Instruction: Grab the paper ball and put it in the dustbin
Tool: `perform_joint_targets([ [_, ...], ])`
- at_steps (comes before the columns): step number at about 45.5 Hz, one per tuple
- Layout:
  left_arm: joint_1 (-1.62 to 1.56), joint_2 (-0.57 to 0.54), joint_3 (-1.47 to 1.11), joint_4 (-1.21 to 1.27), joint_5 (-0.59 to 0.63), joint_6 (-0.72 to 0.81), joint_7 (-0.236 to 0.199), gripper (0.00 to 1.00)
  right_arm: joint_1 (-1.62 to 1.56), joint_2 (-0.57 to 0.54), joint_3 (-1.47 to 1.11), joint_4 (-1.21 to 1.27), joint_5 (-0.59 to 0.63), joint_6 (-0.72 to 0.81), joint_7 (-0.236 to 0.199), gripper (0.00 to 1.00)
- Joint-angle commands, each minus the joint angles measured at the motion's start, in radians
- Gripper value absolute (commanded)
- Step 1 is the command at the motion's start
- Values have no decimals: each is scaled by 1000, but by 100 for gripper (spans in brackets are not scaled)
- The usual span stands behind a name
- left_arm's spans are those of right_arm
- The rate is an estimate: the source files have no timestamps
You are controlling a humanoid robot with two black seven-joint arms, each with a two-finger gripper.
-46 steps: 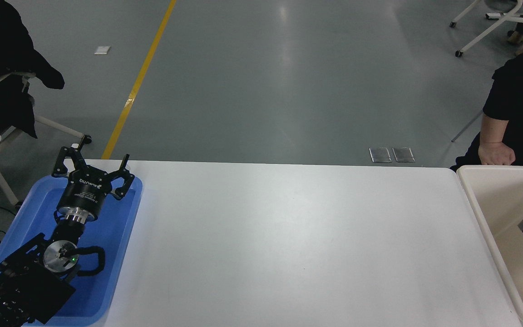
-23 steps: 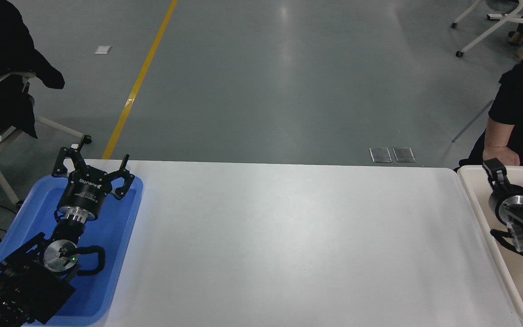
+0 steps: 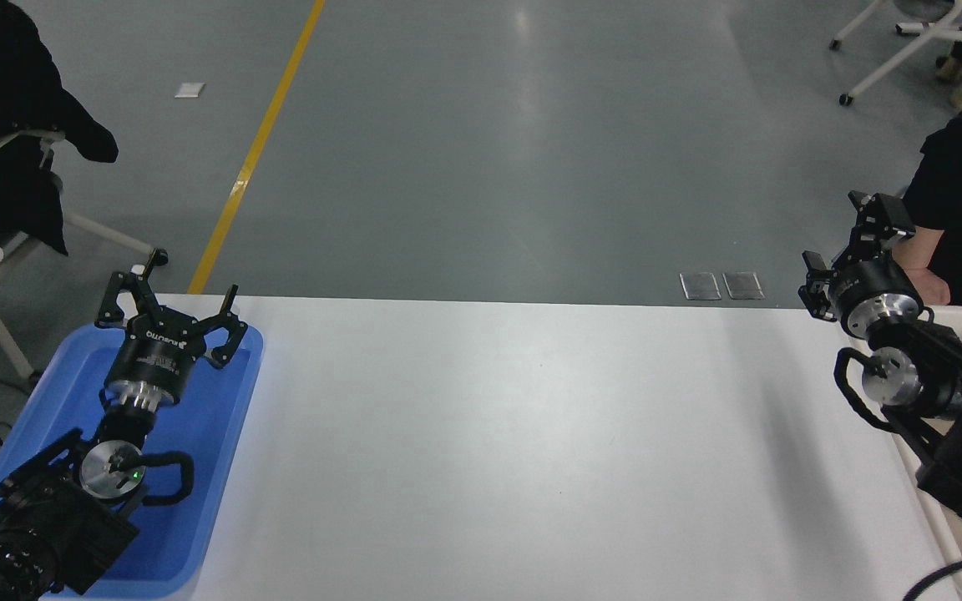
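Observation:
No paper ball shows anywhere in the head view. The cream dustbin (image 3: 939, 527) stands at the table's right edge and is largely covered by my right arm. My right gripper (image 3: 847, 235) is raised above the dustbin's far left corner, pointing away from me; its fingers are spread and hold nothing. My left gripper (image 3: 170, 290) is parked open over the blue tray (image 3: 222, 434) at the lower left.
A person in black stands at the far right, with a hand (image 3: 925, 284) just behind the dustbin's far rim and close to my right gripper. Another person sits on a chair (image 3: 5, 150) at the far left. The white table (image 3: 531, 434) spans the middle.
My right arm has come up out of the dustbin and swung left and away from me, so the gripper now stands above the bin's far left corner. The left arm has not moved.

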Motion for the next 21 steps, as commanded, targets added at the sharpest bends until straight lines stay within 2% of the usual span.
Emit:
perform_joint_targets([
  [1,0,0,0,0,0,0,0,100,-92,39,162,33,-4,93,64,100],
  [21,0,0,0,0,0,0,0,100,-143,75,164,31,-4,101,65,100],
])
